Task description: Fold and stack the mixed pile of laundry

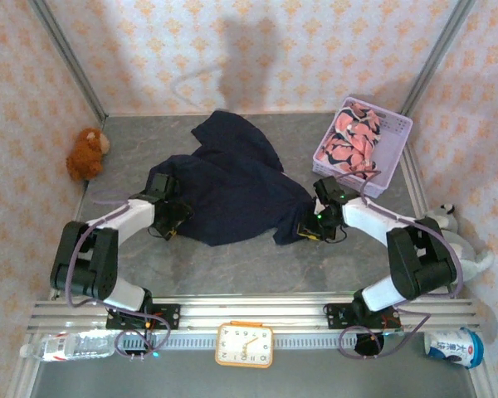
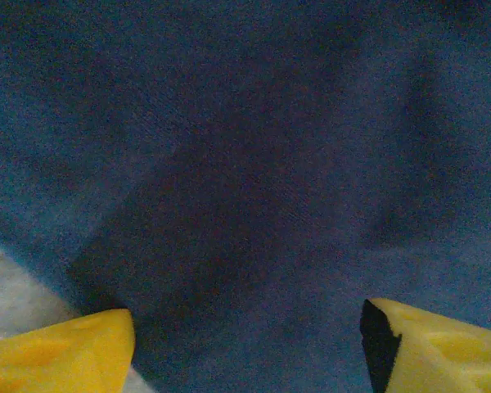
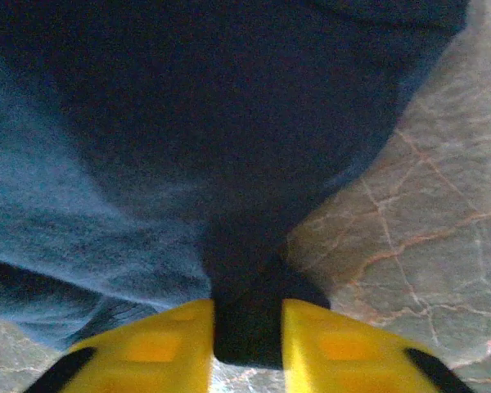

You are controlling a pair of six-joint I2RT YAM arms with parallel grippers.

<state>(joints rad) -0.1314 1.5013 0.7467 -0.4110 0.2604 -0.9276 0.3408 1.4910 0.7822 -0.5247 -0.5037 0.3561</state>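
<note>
The navy garment (image 1: 232, 186) lies crumpled across the middle of the tabletop (image 1: 232, 269), its far edge bunched up toward the back wall and its near edge running between the two arms. The right hand (image 3: 247, 327) is closing on a narrow fold at the garment's right near corner, dark cloth between its yellow fingers (image 3: 331, 344) just above the bare marbled surface. The left hand (image 2: 245, 344) sits at the garment's left edge with its fingers spread wide over the cloth; it seems to hold nothing, though the close view leaves contact unclear. The pink garment (image 1: 353, 141) is heaped in the lavender basket (image 1: 401, 131) at the far right corner. Open tabletop stretches along the near side in front of the garment. A brown plush toy (image 1: 87, 153) sits against the left wall.
</note>
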